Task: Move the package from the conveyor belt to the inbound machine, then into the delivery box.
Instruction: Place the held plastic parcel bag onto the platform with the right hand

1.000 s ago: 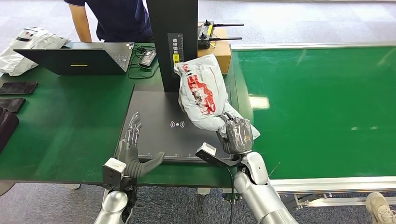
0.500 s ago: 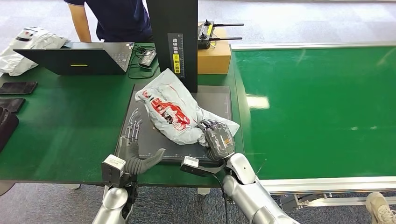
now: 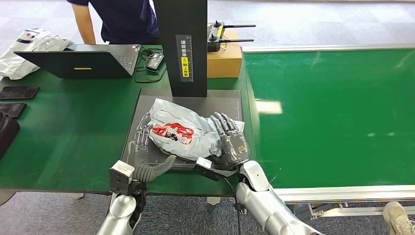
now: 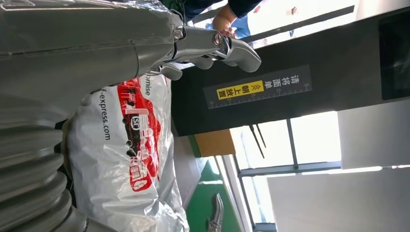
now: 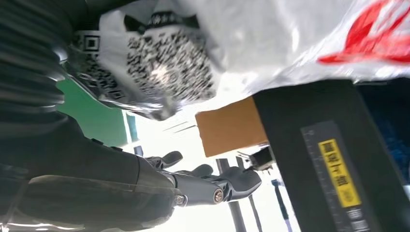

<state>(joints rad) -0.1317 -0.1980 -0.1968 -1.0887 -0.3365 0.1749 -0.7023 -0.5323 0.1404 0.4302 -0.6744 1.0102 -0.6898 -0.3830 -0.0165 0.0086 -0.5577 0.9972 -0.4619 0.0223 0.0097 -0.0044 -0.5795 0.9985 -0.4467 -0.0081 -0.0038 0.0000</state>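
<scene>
The package (image 3: 178,134), a white plastic mailer with red print, lies flat on the inbound machine's black plate (image 3: 222,104), in front of its black column (image 3: 182,44). My right hand (image 3: 230,142) is at the package's right end with its fingers spread and nothing gripped. My left hand (image 3: 142,152) stands at the package's left edge, fingers also apart, holding nothing. The left wrist view shows the package (image 4: 125,159) close beside my left hand (image 4: 212,43). In the right wrist view the package (image 5: 270,43) lies apart from my extended right hand (image 5: 193,186).
The green conveyor belt (image 3: 333,112) runs along the right. A cardboard box (image 3: 224,59) with a controller on it sits behind the machine. On the green table to the left are a laptop (image 3: 80,61), dark phones (image 3: 18,92) and another mailer (image 3: 29,46). A person (image 3: 122,19) stands behind.
My right hand swung the package down from upright beside the column to flat on the plate, then opened and let it go. My left hand hardly moved.
</scene>
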